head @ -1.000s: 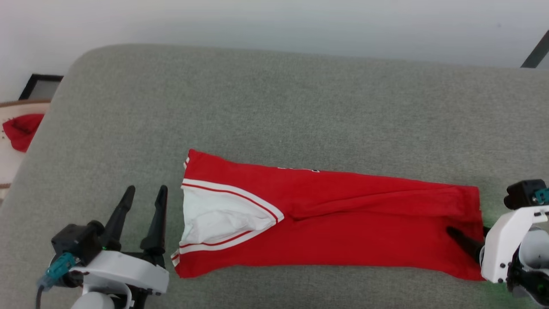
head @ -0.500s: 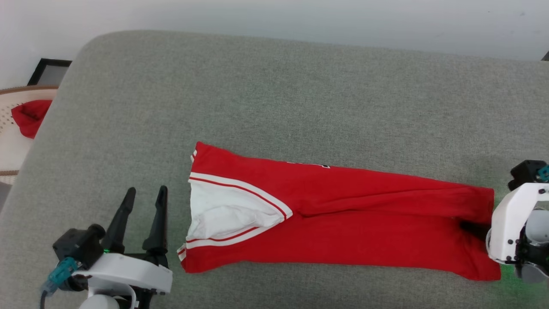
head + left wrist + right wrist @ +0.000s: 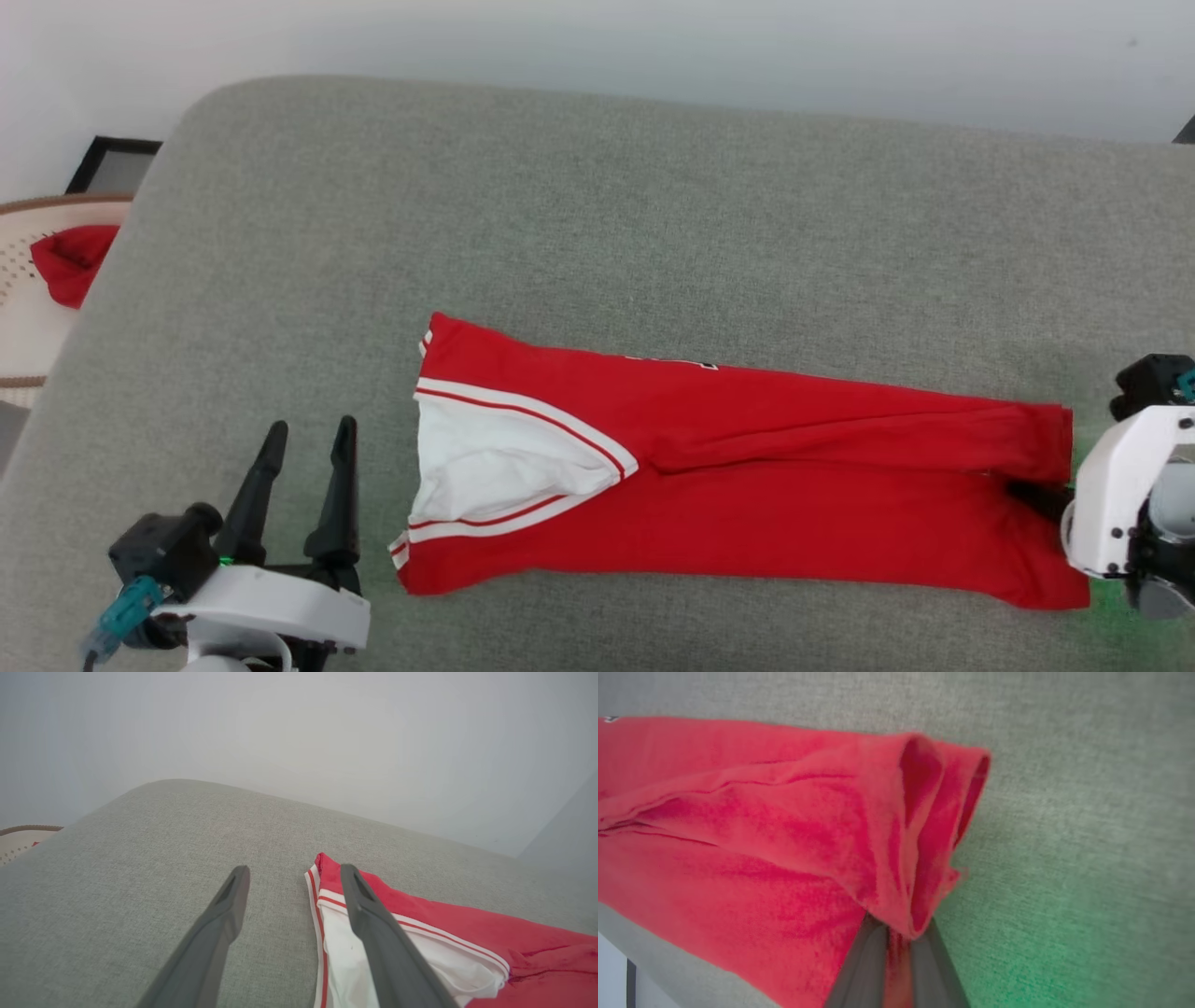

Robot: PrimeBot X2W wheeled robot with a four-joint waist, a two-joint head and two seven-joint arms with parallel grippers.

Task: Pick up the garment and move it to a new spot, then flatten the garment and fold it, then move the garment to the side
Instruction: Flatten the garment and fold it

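One chg: R end effector [image 3: 1025,491] now pinching garment [image 3: 794,509] hem.

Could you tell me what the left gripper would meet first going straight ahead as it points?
Probably bare grey cushion: the open left gripper points just past the garment, beside its striped end; height is unclear.

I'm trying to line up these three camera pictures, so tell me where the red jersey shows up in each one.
Head view: the jersey lies across the lower middle, white sleeve at its left end.
Left wrist view: jersey at lower right, white sleeve toward the bottom edge.
Right wrist view: jersey at left and centre, its end pinched in the right gripper.
Shared landmark: the grey cushion beneath it.
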